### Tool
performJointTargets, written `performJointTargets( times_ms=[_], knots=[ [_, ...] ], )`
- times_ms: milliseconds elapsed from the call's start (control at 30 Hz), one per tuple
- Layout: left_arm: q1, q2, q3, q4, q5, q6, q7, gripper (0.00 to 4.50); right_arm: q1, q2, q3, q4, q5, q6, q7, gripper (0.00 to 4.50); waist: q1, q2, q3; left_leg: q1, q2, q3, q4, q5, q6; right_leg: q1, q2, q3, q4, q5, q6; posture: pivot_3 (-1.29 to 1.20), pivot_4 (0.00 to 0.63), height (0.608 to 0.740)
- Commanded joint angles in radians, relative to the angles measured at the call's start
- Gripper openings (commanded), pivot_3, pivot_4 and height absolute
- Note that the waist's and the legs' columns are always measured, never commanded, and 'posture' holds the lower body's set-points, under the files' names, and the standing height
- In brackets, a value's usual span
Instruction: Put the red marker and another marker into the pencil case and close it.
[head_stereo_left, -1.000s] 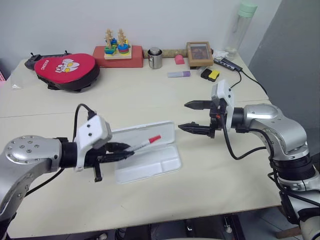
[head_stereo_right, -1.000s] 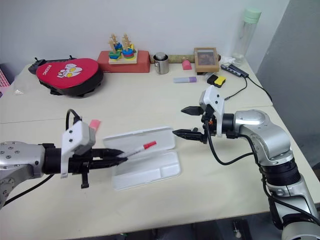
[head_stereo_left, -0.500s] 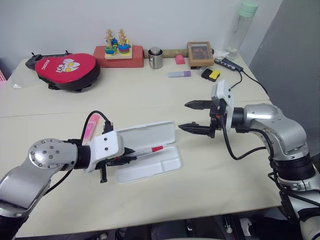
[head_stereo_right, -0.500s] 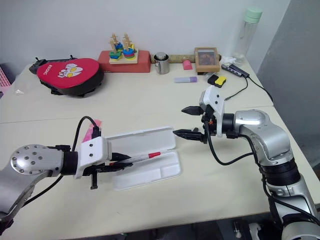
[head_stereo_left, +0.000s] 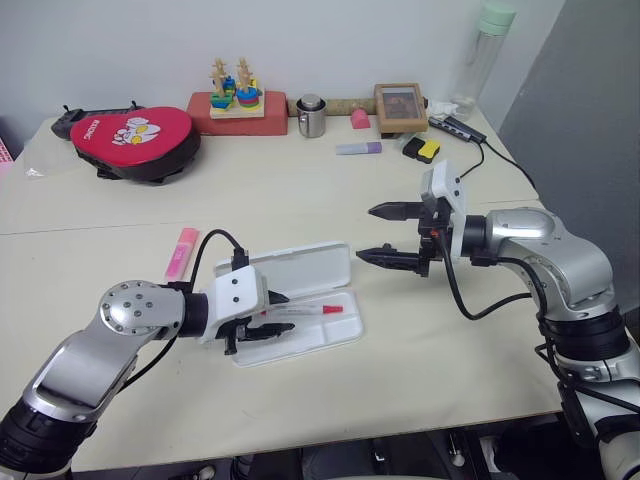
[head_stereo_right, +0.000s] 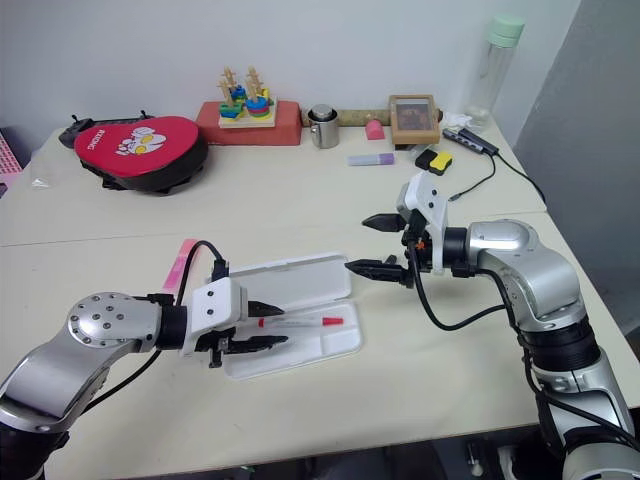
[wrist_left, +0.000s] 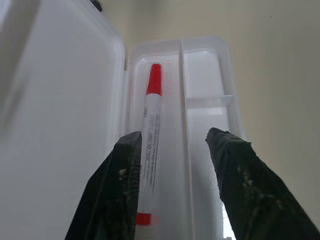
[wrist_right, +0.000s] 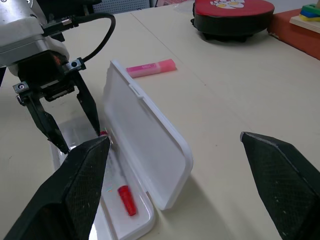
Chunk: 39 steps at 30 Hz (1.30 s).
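The slim white-barrelled red marker (wrist_left: 151, 145) with its red cap is seen lying lengthwise in the long channel of the moulded tray of the white rectangular plastic pencil case (head_stereo_left: 330, 335), whose hinged lid is propped open. The left gripper (wrist_left: 172, 145) is parted, its black fingers set either side of the barrel with one finger just beside it, so the marker is judged to be released and the first item delivered. The short, flat pink highlighter (head_stereo_left: 181, 251) is left lying on the cream table (head_stereo_left: 300, 200), beyond the left arm and apart from the case; it is not yet picked up, and the lid is not yet shut. Roughly a third of the job is judged done.

The right gripper (head_stereo_left: 393, 234) is held wide and empty in the air just beyond the case's far corner.

By the left wrist view, the marker's seat in the tray and the gap at the fingers are made plain. By the right wrist view, the upright lid and the highlighter behind it are shown together.
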Motion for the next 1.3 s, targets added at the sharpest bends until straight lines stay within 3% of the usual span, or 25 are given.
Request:
performJointTargets(
  times_ms=[33, 300, 367, 533, 700, 800, 967, 1300],
  knots=[
    [0.009, 0.011, 0.110, -0.033, -0.076, 0.012, -0.021, 3.04, -0.013, -0.008, -0.025, -0.041, 0.021, 0.002, 0.001, 4.36, 0.000, 0.000, 0.000, 0.000, 0.000, 0.000, 0.000, 0.000, 0.000, 0.000, 0.000, 0.000, 0.000, 0.000, 0.000, 0.00, 0.150, 0.740],
    [-0.003, -0.006, 0.394, -0.093, -0.377, 0.261, 0.062, 4.49, -0.007, -0.012, -0.029, -0.047, 0.024, 0.008, 0.003, 4.36, -0.001, 0.000, 0.000, 0.000, 0.000, 0.000, 0.000, 0.000, 0.000, 0.000, 0.000, 0.000, 0.000, 0.000, 0.000, 0.00, 0.150, 0.740],
    [-0.018, -0.012, 0.437, -0.089, -0.418, 0.315, 0.117, 4.49, -0.006, -0.014, -0.029, -0.050, 0.026, 0.010, 0.005, 4.36, -0.002, 0.000, 0.000, 0.000, 0.000, -0.001, 0.000, 0.000, 0.000, 0.000, 0.000, 0.000, 0.000, 0.000, 0.000, 0.00, 0.150, 0.740],
    [-0.127, -0.119, 0.582, 0.000, -0.414, 0.460, 0.473, 4.49, 0.003, -0.039, -0.020, -0.067, 0.050, 0.025, 0.046, 4.36, 0.000, 0.000, 0.000, 0.001, 0.000, -0.002, 0.001, 0.000, 0.000, 0.001, 0.000, -0.001, 0.001, 0.000, 0.000, 0.00, 0.150, 0.740],
    [-0.165, -0.165, 0.609, 0.058, -0.351, 0.500, 0.642, 4.49, 0.004, -0.040, -0.015, -0.064, 0.050, 0.020, 0.047, 4.36, 0.000, 0.000, 0.000, 0.001, 0.000, -0.002, 0.002, 0.000, 0.000, 0.001, 0.000, -0.001, 0.001, 0.000, 0.001, 0.00, 0.150, 0.740],
    [-0.134, -0.162, 0.560, 0.084, -0.259, 0.481, 0.709, 4.49, 0.002, -0.035, -0.011, -0.060, 0.047, 0.016, 0.045, 4.36, 0.001, 0.000, 0.000, 0.001, 0.000, -0.002, 0.002, 0.000, 0.000, 0.001, 0.000, -0.001, 0.001, 0.001, 0.001, 0.00, 0.150, 0.740],
    [-0.104, -0.170, 0.505, 0.094, -0.183, 0.482, 0.746, 4.49, -0.001, -0.038, -0.012, -0.055, 0.049, 0.016, 0.048, 4.36, 0.003, 0.000, 0.000, 0.001, 0.000, -0.002, 0.001, 0.000, 0.000, 0.001, 0.000, -0.001, 0.001, 0.001, 0.001, 0.00, 0.150, 0.740],
    [-0.154, -0.248, 0.430, 0.290, -0.073, 0.426, 0.789, 4.49, 0.009, -0.031, -0.008, -0.062, 0.045, 0.012, 0.039, 4.36, 0.007, -0.001, 0.000, 0.000, 0.000, -0.002, 0.002, 0.000, 0.000, 0.001, 0.000, -0.001, 0.001, 0.001, 0.000, 0.00, 0.150, 0.740]
  ],
)
